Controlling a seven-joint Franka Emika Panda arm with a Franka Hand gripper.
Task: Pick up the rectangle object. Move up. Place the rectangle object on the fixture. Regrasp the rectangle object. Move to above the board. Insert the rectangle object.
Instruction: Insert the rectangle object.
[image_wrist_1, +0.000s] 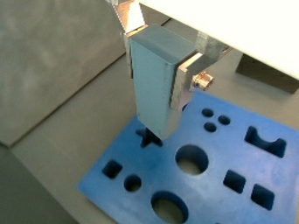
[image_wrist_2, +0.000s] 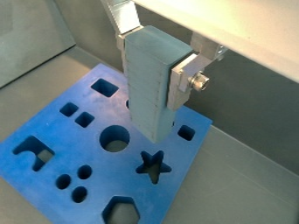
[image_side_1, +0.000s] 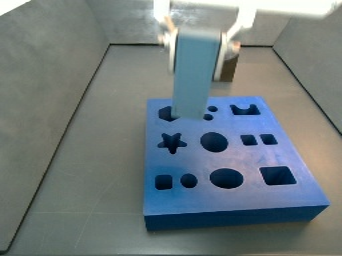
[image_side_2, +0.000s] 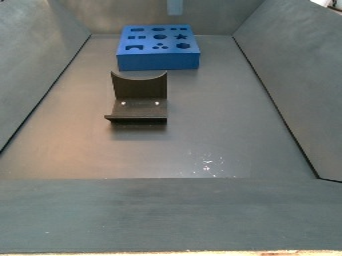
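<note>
The pale blue-grey smooth rectangular bar, the rectangle object (image_wrist_1: 156, 83), hangs upright in the gripper (image_wrist_2: 149, 54), whose jaws are closed on its upper end; one flat silver finger (image_wrist_2: 184, 81) with a screw presses its side in both wrist views. The bar's lower end is directly over the board (image_wrist_2: 47, 175), the thick bright blue slab with dark cut-outs. In a side view (image_side_1: 194, 70) the bar's tip reaches the board's far-left area, close behind the star hole (image_side_1: 170, 142); whether the tip touches the slab or has entered a hole cannot be told. In a wrist view the tip sits just beside the star cut-out (image_wrist_1: 147, 137). Another side view shows the board (image_side_2: 158, 45) at the far end of the grey desk (image_side_2: 201, 150), with the dark notched fixture (image_side_2: 138, 97) well apart from it, nearer the camera.
</note>
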